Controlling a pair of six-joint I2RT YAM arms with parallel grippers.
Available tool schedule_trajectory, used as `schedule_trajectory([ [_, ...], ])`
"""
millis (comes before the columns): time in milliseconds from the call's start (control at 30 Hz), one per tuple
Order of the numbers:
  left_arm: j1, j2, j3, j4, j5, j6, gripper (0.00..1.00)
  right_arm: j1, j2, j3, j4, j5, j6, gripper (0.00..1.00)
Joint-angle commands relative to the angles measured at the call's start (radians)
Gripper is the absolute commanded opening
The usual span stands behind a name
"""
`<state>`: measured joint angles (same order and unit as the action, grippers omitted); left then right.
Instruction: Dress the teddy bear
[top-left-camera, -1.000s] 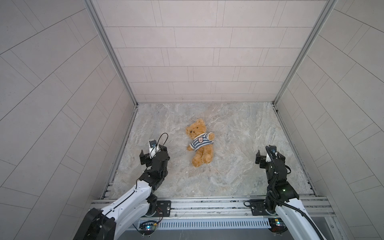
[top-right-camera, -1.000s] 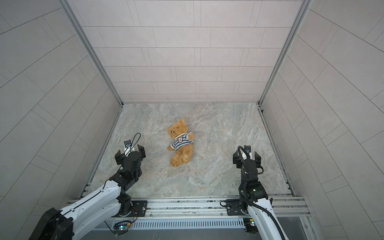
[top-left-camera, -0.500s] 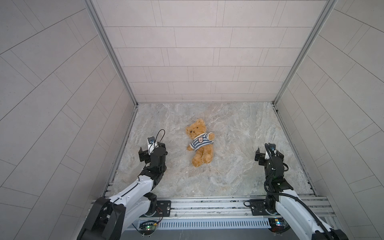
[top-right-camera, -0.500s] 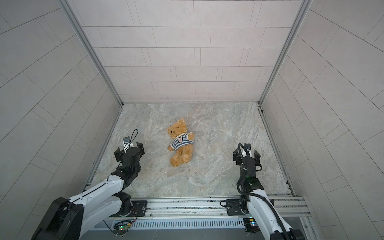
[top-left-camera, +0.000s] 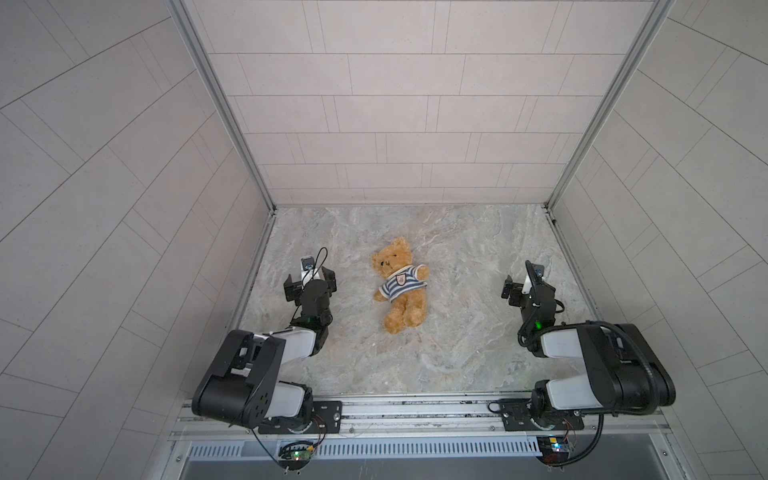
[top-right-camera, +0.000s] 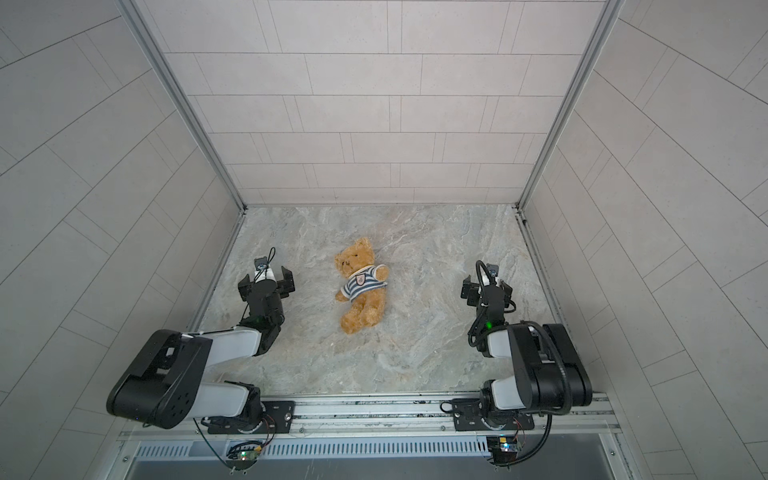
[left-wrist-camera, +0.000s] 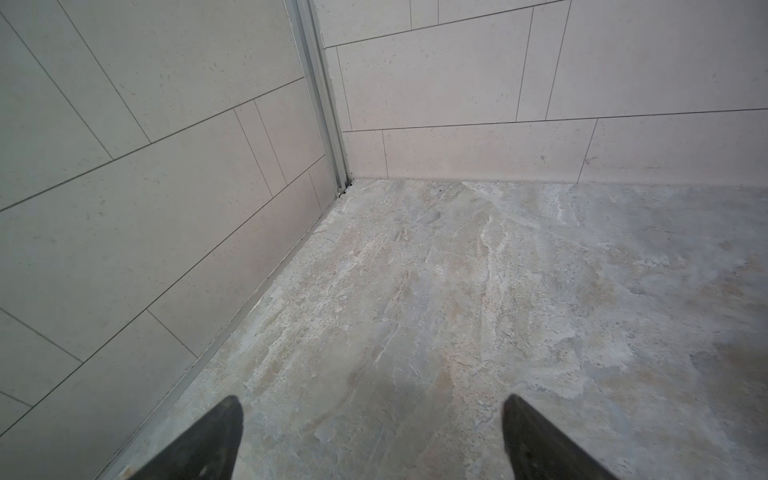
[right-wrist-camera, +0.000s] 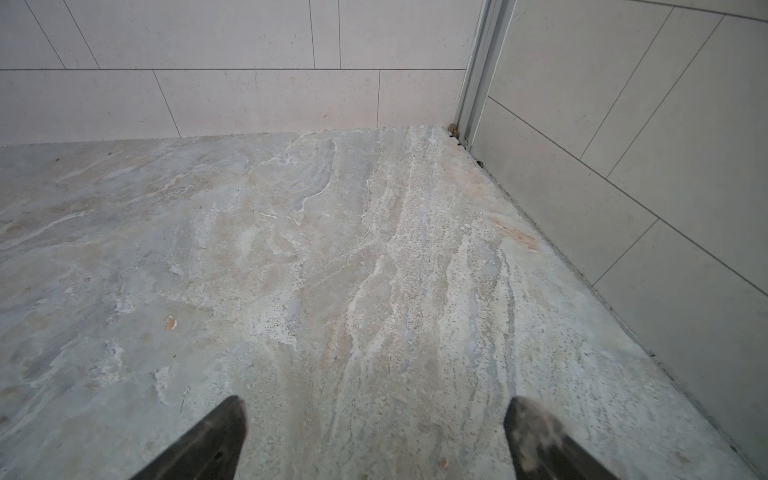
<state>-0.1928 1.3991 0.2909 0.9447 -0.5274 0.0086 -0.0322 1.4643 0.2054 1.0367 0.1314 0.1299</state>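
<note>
Teddy bear (top-left-camera: 405, 316): lies face up in the middle of the table, head toward the back wall; seen in both top views (top-right-camera: 365, 311).
Shirt (top-left-camera: 400, 286): blue-and-white stripes, on the bear's body, small badge on the chest.
Left gripper (top-left-camera: 309, 282): jaws spread wide, holding nothing, well apart from the bear on its left; the wrist view (left-wrist-camera: 372, 401) shows only bare table.
Right gripper (top-left-camera: 528, 286): jaws spread wide, empty (right-wrist-camera: 374, 401), well apart from the bear on its right.
Table (top-left-camera: 457, 332): grey marbled surface.
</note>
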Motion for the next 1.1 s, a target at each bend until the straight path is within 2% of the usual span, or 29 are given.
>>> schedule_trajectory([
  [0,0.016,0.056,0.014,0.104,0.088,-0.005,1.00,-0.009,0.105,-0.028,0.272,-0.031,0.023,0.99],
  [67,0.019,0.082,0.022,0.135,0.093,0.002,1.00,-0.010,0.168,-0.049,0.376,-0.015,0.030,0.99],
  [100,0.023,0.070,0.038,0.069,0.098,-0.009,1.00,-0.012,0.171,-0.050,0.376,-0.009,0.033,0.99],
  [267,0.046,0.077,0.050,0.057,0.119,-0.025,1.00,-0.011,0.175,-0.041,0.368,-0.016,0.027,0.99],
  [533,0.046,0.072,0.046,0.057,0.121,-0.022,1.00,0.008,0.138,0.050,0.163,-0.040,-0.016,0.99],
  [700,0.045,0.072,0.046,0.057,0.122,-0.023,1.00,0.081,0.121,0.150,-0.046,0.088,-0.072,0.99],
  [1067,0.047,0.072,0.047,0.056,0.124,-0.023,1.00,0.092,0.125,0.152,-0.047,0.100,-0.081,0.99],
])
